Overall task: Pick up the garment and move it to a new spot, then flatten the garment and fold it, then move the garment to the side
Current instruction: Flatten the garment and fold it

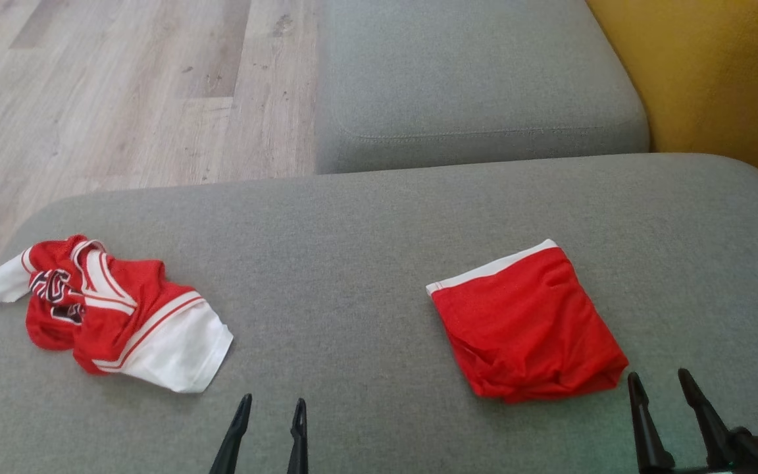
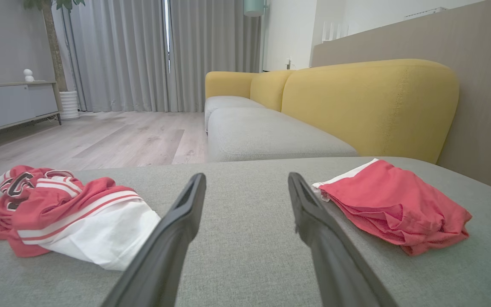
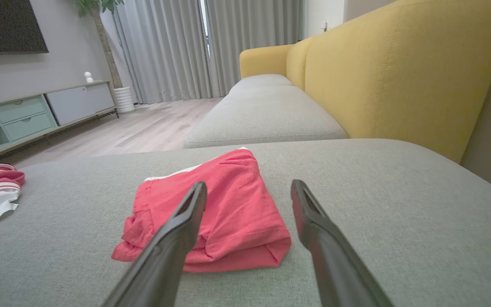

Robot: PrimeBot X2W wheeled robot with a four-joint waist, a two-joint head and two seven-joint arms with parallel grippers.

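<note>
A folded red garment (image 1: 527, 322) lies on a wide grey seat cushion (image 1: 353, 217), right of centre in the head view. It is a compact, roughly square bundle of thin red fabric with a white band along its upper edge and soft, rumpled folds bunched at its lower edge; the left wrist view shows its layers stacked along the near side. The right gripper (image 1: 658, 376) rises from the lower right corner of the head view, its two dark fingers spread apart and holding nothing, their tips just beside the bundle's lower right corner. The left gripper (image 1: 272, 403) stands at the bottom, left of centre, fingers likewise parted and empty, over bare cushion between the two pieces of clothing. At the left of the frame a crumpled red-and-white jersey (image 1: 116, 309) with dark lettering sprawls near the cushion's edge, well apart from the folded piece. Beyond, at the top, are a second grey cushion (image 1: 471, 79), a yellow backrest (image 1: 714, 66) in the upper right and pale wooden floor (image 1: 122, 85) in the upper left.
</note>
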